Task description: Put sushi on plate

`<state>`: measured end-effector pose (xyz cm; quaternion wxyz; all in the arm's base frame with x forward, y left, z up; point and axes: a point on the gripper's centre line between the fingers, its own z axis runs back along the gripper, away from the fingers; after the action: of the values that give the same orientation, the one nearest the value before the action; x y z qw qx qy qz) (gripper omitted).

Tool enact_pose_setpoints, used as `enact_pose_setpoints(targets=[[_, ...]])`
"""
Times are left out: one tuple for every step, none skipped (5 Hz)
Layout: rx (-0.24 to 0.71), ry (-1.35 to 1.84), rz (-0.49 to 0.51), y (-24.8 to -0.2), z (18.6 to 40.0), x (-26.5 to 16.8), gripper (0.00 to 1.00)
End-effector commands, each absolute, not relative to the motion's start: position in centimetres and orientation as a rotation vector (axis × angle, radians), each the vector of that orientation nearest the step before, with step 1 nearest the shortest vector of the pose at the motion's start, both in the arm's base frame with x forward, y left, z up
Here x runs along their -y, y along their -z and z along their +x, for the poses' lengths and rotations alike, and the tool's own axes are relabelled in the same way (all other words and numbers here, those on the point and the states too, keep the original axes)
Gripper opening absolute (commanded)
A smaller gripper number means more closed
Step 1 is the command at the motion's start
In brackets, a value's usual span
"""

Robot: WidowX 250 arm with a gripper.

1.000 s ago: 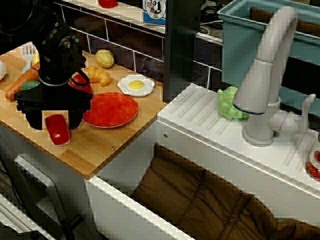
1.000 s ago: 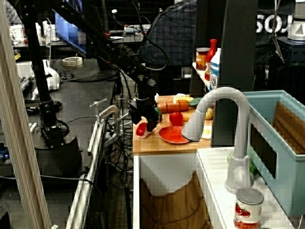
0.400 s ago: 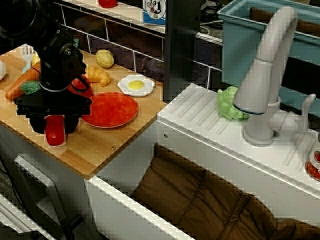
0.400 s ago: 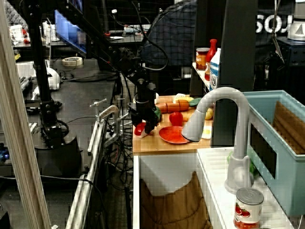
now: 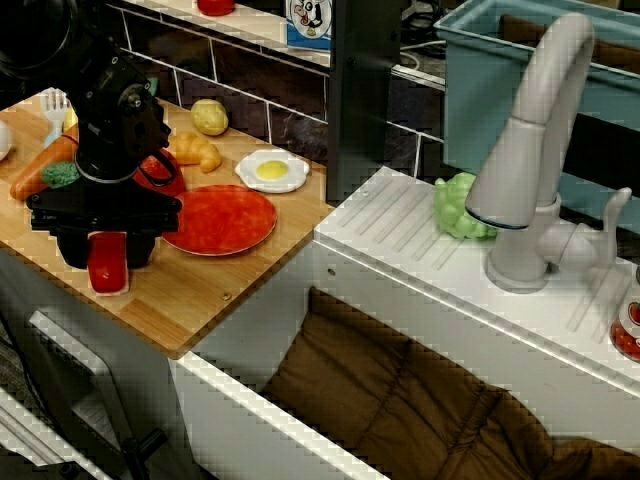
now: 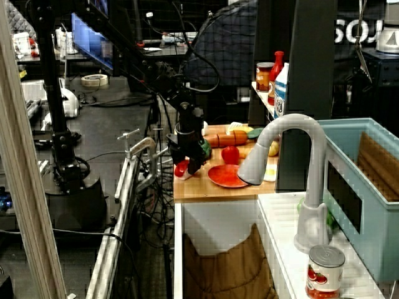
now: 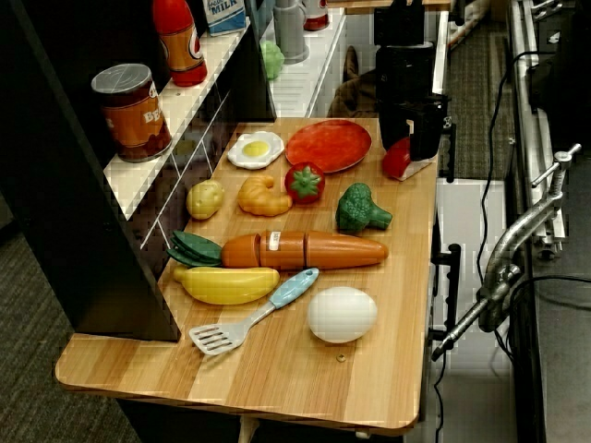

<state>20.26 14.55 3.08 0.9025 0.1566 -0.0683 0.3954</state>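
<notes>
The sushi [image 5: 107,266], a glossy red slab on a white base, sits near the front edge of the wooden board, left of the plate [image 5: 222,218]. It also shows in the side view [image 6: 181,169] and the far view [image 7: 399,161]. My gripper [image 5: 105,255] points down at a slight tilt with its black fingers closed on the sushi's two sides. The sushi looks level with the board; I cannot tell if it is lifted. The flat red-orange plate [image 7: 328,144] holds nothing and lies a short way from the gripper [image 7: 413,148].
A fried egg [image 5: 272,170], croissant [image 5: 197,151] and potato [image 5: 209,116] lie behind the plate. A red toy fruit [image 7: 305,182], broccoli [image 7: 362,208], carrot [image 7: 305,249], banana, spatula and white egg [image 7: 342,314] fill the board. A sink with faucet [image 5: 530,150] is to the right.
The gripper's fingers have closed in on the sushi, which turned from slanted to straight between them and shifted slightly left. Almost nothing moved in the last half second.
</notes>
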Motion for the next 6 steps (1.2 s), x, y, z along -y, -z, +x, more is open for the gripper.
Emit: enact_pose_setpoints(targets=[[0.153,-0.778,0.284,-7.5,21.4,-13.8,0.00],[0.127,-0.766,0.257,-9.7,21.8,-13.5,0.00],[0.113,-0.771,0.232,-10.8,22.2,-13.4,0.00],[0.118,-0.763,0.237,-10.4,22.8,-13.5,0.00],[0.127,-0.775,0.251,-9.5,24.1,-13.0,0.00],[0.134,-0.790,0.255,-9.2,25.8,-12.0,0.00]])
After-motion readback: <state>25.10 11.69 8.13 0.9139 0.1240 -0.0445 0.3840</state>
